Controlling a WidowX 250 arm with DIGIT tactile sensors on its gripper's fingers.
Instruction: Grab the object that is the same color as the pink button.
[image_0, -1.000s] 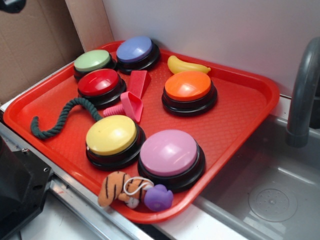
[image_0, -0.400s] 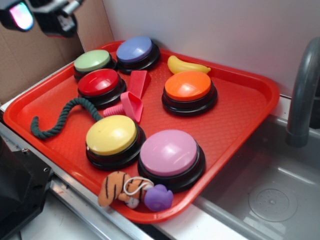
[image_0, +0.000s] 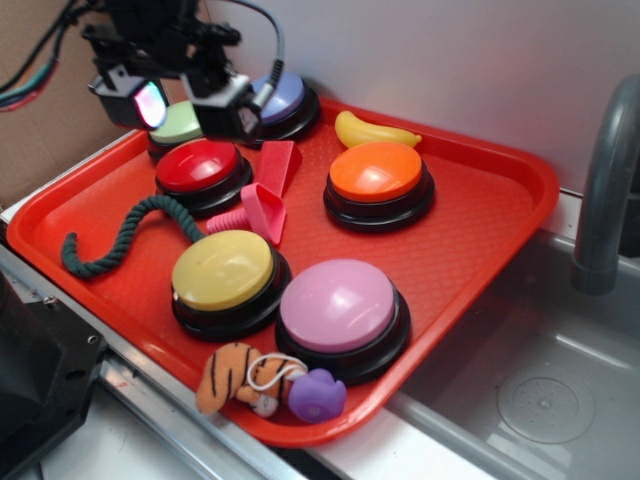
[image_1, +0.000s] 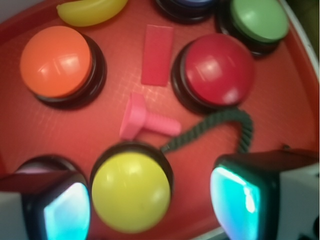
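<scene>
The hot-pink funnel-shaped toy (image_0: 255, 212) with a ribbed stem lies on the red tray (image_0: 480, 210), between the red button (image_0: 198, 166) and the yellow button (image_0: 222, 270). It also shows in the wrist view (image_1: 142, 120). The pale pink button (image_0: 338, 305) sits at the tray's front; in the wrist view only its edge (image_1: 30, 166) peeks out behind the left finger. My gripper (image_0: 190, 108) hovers open and empty above the green button (image_0: 180, 122), up and left of the toy. In the wrist view my gripper (image_1: 150, 205) frames the yellow button (image_1: 131, 191).
A red plastic wedge (image_0: 280, 165), orange button (image_0: 377, 172), blue-violet button (image_0: 280, 98), yellow banana (image_0: 372, 131), green rope (image_0: 125, 235), tiger toy (image_0: 235, 378) and small purple toy (image_0: 317, 395) share the tray. A sink with a grey faucet (image_0: 605, 190) lies to the right.
My gripper has come in from the upper left corner, moving right and down over the green button. Nothing on the tray has moved.
</scene>
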